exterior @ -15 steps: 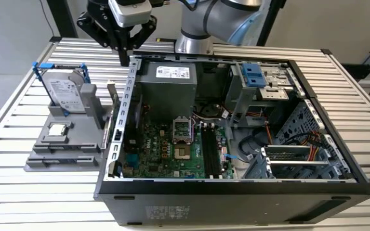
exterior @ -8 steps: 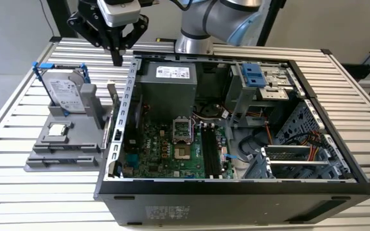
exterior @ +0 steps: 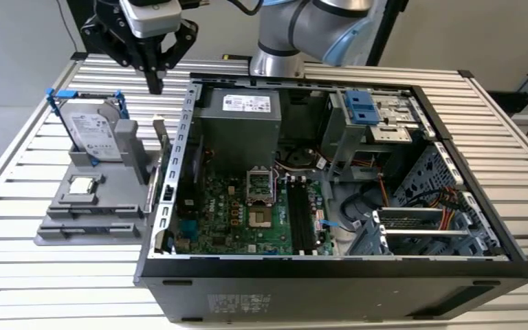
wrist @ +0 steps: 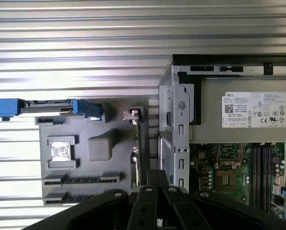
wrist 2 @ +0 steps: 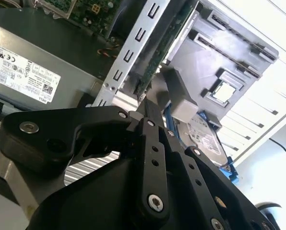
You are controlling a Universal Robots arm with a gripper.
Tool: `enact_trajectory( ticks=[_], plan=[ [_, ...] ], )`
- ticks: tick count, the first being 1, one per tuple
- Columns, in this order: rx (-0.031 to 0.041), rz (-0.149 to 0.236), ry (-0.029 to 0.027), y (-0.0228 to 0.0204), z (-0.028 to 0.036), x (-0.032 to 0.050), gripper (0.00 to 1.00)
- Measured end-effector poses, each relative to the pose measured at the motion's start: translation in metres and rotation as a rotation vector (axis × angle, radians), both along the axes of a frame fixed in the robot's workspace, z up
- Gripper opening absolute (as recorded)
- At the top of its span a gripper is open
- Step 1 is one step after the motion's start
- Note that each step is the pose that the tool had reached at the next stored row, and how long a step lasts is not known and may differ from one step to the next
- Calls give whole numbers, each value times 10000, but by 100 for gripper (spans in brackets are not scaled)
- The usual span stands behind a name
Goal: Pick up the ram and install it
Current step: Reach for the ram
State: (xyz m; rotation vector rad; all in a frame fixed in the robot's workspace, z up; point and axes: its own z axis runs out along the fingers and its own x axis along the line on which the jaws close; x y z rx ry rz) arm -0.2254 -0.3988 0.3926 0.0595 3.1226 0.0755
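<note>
Approach step, I'd say: the claw (exterior: 157, 84), pinched together and empty, hangs above the ram (exterior: 162, 152) standing on edge in the grey holder (exterior: 90, 230) beside the computer case (exterior: 337, 273), so a grasp calls for spreading astride its thin top edge.

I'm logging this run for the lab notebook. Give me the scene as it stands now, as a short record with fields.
task item: long, narrow green circuit-board ram stick, standing on edge in the grey plastic holder
holder position: beside the open black computer case, on the exterior view's left
gripper: black gripper, above the ram, apart from it, holding nothing
also in holder: silver hard drive in a blue frame; small square silver processor chip
progress: ram not yet picked up
</note>
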Motion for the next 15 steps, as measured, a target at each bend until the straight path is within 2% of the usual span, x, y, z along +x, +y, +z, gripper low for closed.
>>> enact_trajectory(
  ticks=[15],
  plan=[
    [0, 7, 5, 0, 0, -365, 0]
  ],
)
